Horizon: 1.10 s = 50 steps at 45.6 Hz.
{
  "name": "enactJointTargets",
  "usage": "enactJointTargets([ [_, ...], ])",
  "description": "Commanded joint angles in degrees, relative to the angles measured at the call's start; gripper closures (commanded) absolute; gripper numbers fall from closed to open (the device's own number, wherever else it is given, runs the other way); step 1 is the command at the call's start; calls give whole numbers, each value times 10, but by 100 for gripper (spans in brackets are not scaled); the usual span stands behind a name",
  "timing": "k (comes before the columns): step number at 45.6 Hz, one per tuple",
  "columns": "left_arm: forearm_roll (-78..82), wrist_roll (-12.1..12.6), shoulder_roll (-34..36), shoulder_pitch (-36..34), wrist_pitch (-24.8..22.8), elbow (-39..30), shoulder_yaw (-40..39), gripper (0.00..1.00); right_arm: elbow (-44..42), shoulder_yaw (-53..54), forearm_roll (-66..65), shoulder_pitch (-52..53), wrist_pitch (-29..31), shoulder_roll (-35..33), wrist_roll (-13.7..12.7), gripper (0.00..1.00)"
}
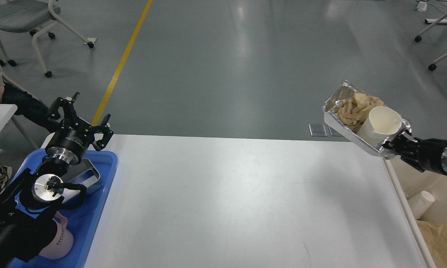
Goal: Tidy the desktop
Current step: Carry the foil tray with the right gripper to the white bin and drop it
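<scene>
The white desktop (230,201) fills the middle of the head view. My right gripper (394,142) is shut on the near corner of a foil tray (338,120) and holds it in the air at the desktop's far right corner, tilted. In the tray lie crumpled brown paper (355,108) and a white paper cup (383,123). My left gripper (80,115) is open and empty, raised above the far end of the blue plastic tray (96,208) at the left.
The blue tray holds a metal box (87,176) and a pink mug (61,242), partly hidden by my left arm. A beige bin (431,208) at the right holds a white cup and brown paper. Chairs stand on the floor beyond.
</scene>
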Motion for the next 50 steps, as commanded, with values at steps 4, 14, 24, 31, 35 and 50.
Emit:
enactJointTargets([
  [4,-6,-1,-10,1,-22,19,-6,4,-4,4,61,-37,0,-86,1,100],
  [14,-6,-1,-12,0,-25,30,-28,4,-12,4,112,-76,0,-129,1,100],
  [24,-5,-1,-43,-5,-27,30,-37,4,-57,3,156,-113,-1,-126,1,100],
  [31,-4,-2,-49,-2,-27,30,-35,4,-105,2,206,-131,-8,-118,-7,25],
  [35,-4,-2,-54,1,-27,31,-35,4,-127,2,213,-144,-12,-109,-7,0],
  [50,-4,-1,-52,8,-27,30,-35,4,-141,9,213,-162,-41,-67,-1,0],
])
